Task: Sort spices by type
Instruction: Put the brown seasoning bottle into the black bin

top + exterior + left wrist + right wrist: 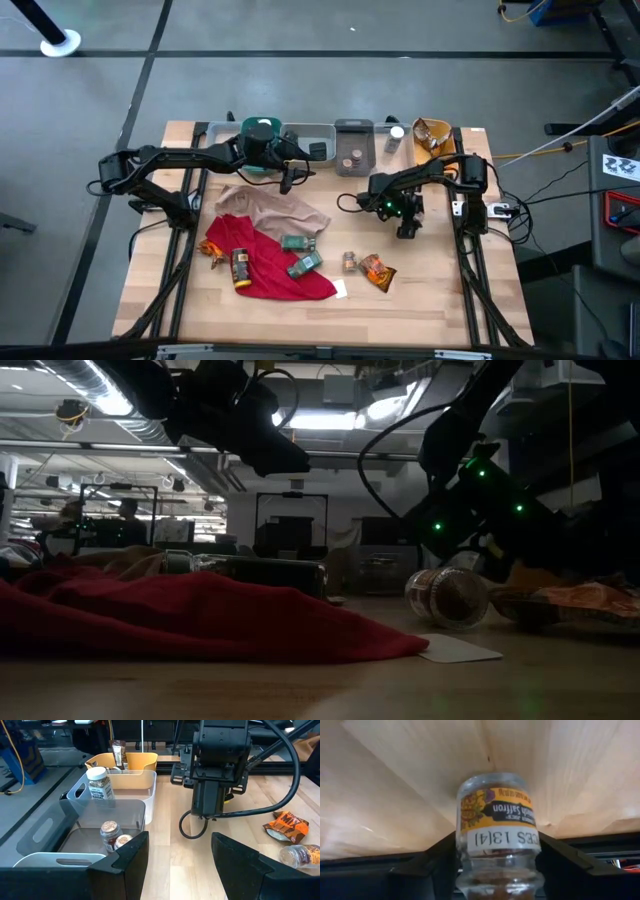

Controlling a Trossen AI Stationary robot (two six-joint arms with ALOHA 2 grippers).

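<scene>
In the right tool (495, 865), a half-hidden saffron jar (497, 825).

Wooden table (430, 290), red cloth (270, 262), tan cloth (275, 210), bins (352, 130), orange packet (378, 270)

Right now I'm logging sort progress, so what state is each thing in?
Right pincer: half open around the saffron jar, above bare wood.
Left pincer: open, empty, by the bins.
Grey bin: holds two small brown jars.
Yellow bin: holds packets.
Clear jar: lying on its side.
Orange packet: loose on the table.
Red cloth: crumpled.
</scene>
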